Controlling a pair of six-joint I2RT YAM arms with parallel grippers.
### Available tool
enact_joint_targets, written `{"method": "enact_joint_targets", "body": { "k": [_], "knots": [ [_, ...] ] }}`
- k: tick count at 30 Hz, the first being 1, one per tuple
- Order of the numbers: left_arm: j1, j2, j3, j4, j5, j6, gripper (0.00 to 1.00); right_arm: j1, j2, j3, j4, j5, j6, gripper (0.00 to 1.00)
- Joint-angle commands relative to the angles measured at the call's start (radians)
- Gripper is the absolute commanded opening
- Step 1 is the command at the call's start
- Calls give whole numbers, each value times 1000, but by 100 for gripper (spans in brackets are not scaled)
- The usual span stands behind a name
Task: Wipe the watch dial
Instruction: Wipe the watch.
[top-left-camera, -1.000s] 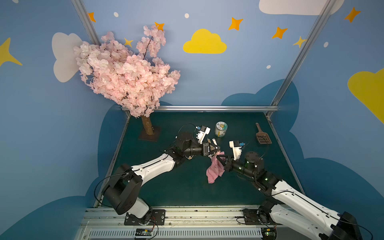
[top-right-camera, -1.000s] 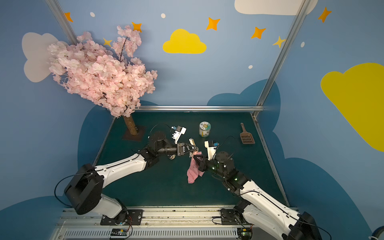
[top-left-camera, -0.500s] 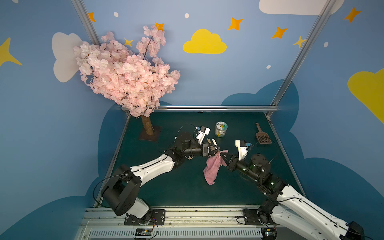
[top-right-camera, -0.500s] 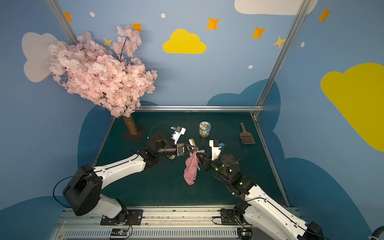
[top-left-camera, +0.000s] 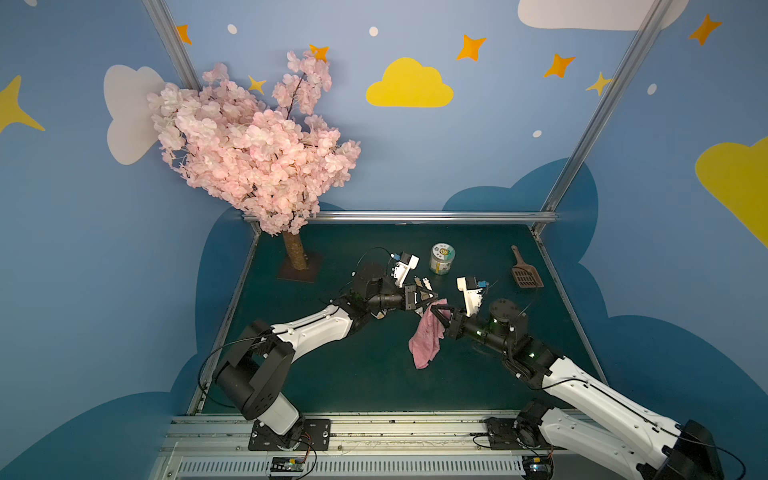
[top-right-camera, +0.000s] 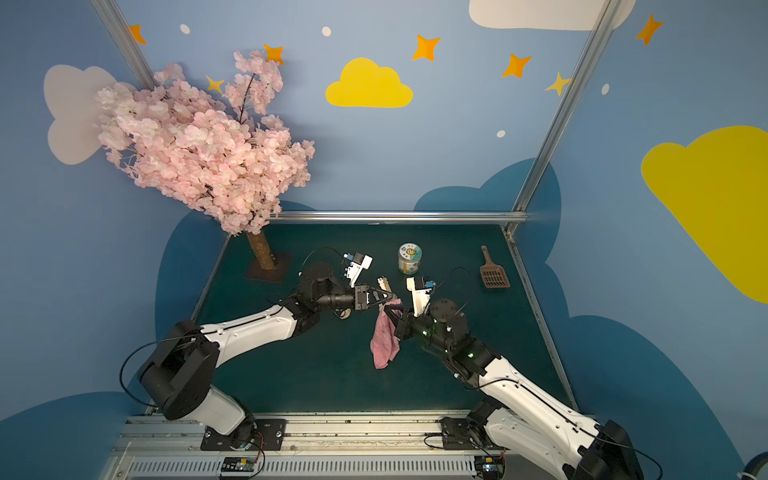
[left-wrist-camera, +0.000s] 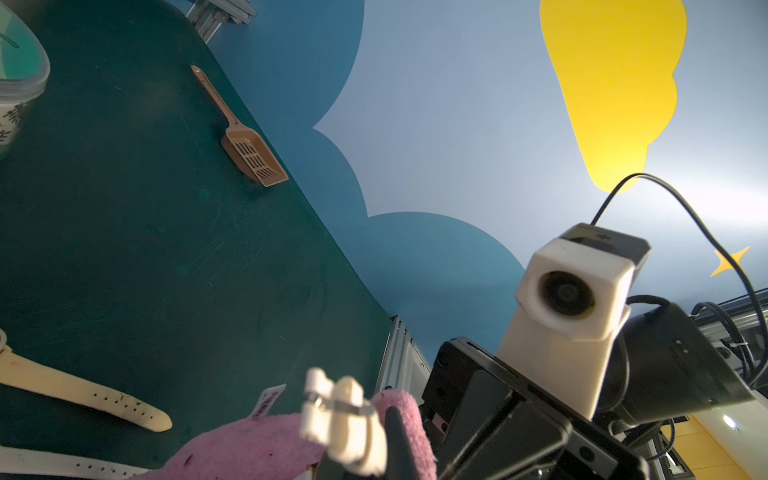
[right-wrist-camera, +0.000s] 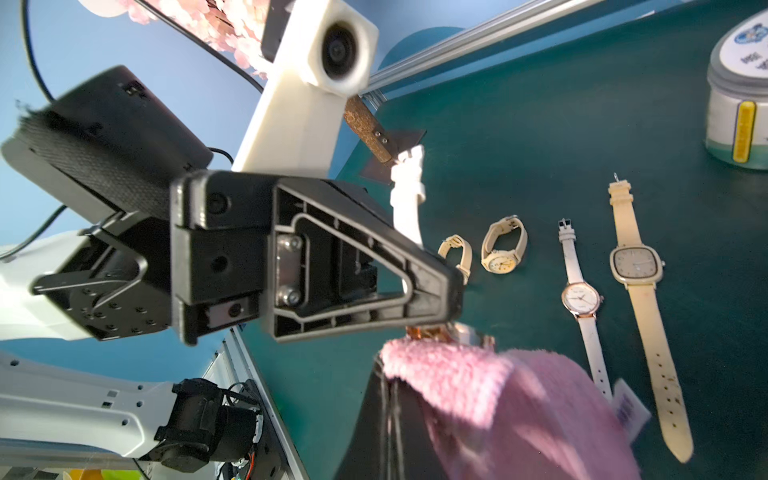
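Pincers meet tip to tip: left pincer (top-left-camera: 432, 296) clamps white watch (right-wrist-camera: 408, 208), right pincer (top-left-camera: 436, 311) clamps pink cloth (top-left-camera: 426, 343)

The left hand (top-left-camera: 433, 296), clamping a white-strapped watch (right-wrist-camera: 409, 208), meets the right hand (top-left-camera: 434, 308) and its hanging pink terry cloth (top-left-camera: 426, 340) over the middle of the dark green tabletop (top-left-camera: 353, 382), closing that passage. Loose cream and white wristwatches (right-wrist-camera: 582, 297) lie just beyond. A pink-blossom artificial tree (top-left-camera: 257, 158) fills the far left; a green-lidded round jar (top-left-camera: 441, 258) and brown slotted plastic scoop (top-left-camera: 527, 276) stand far right. The near middle lies bare.
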Motion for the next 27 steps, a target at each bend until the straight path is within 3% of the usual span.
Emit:
{"method": "enact_joint_targets", "body": {
  "k": [1, 7, 20, 23, 27],
  "knots": [
    [4, 23, 31, 55, 28, -13, 3, -6, 24, 113, -63, 51, -46, 0],
    [7, 31, 28, 109, 27, -37, 3, -1, 49, 141, -178, 146, -31, 0],
    [13, 9, 5, 106, 5, -32, 3, 0, 6, 106, -223, 182, -22, 0],
    [12, 6, 2, 109, 2, -32, 3, 1, -2, 105, -210, 155, -35, 0],
    [12, 3, 5, 108, 1, -30, 3, 1, -23, 59, -57, 47, -52, 0]
  ]
}}
